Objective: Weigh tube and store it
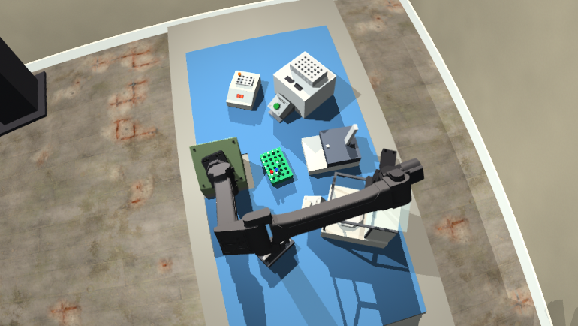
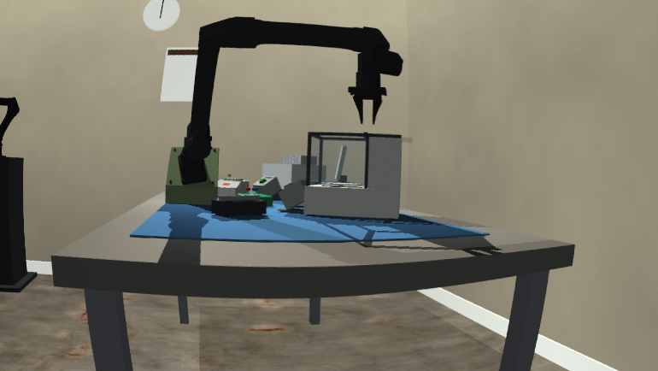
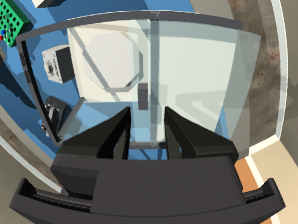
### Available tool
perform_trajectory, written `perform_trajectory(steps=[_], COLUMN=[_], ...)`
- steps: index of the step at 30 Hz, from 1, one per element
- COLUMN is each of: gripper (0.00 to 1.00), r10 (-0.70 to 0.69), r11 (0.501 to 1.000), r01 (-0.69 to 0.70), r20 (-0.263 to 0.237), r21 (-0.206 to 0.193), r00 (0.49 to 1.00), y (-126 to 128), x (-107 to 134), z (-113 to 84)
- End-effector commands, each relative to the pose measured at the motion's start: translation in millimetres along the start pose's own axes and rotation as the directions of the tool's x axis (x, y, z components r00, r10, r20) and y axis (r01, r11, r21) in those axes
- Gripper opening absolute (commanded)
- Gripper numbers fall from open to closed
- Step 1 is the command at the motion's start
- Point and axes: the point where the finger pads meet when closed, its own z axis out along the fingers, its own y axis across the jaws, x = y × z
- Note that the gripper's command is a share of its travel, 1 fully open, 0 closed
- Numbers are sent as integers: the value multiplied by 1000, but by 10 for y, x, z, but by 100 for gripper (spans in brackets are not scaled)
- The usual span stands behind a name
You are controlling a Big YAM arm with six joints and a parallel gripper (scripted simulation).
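Note:
Tube A's orange cap (image 1: 239,73) (image 2: 229,174) shows at the back left corner of the dry block (image 1: 238,101) (image 2: 230,190). The balance (image 1: 352,239) (image 2: 352,203) stands with its glass door (image 3: 200,65) slid back over the rear part, reaching past the rear edge. The door's dark handle (image 3: 143,96) is near mid-box. The pan (image 3: 112,62) is uncovered and empty. My gripper (image 2: 367,122) (image 3: 147,112) hangs above the balance's top, by the handle, fingers partly apart with nothing between them. Its fingertips are hidden in the top view. I cannot make out the green lamp.
The green rack (image 1: 276,166) holds red- and blue-capped tubes. The mixer (image 1: 291,91) stands behind, with the spectrophotometer (image 1: 317,166), its lid raised, beside the balance. The magnet block (image 1: 277,255) (image 2: 238,206) is partly under my arm. The balance's keypad (image 3: 57,65) projects in front.

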Motion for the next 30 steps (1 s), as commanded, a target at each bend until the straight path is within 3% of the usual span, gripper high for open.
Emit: perform_trajectory(steps=[1, 18, 30], gripper=[30, 30, 30], r10=[10, 12, -2], r11=[1000, 1000, 1000], r01=[-10, -12, 2], r20=[0, -2, 0], r21=[-3, 0, 3], r00=[1000, 1000, 1000], y=[9, 12, 31], x=[107, 122, 80], z=[93, 337, 302])
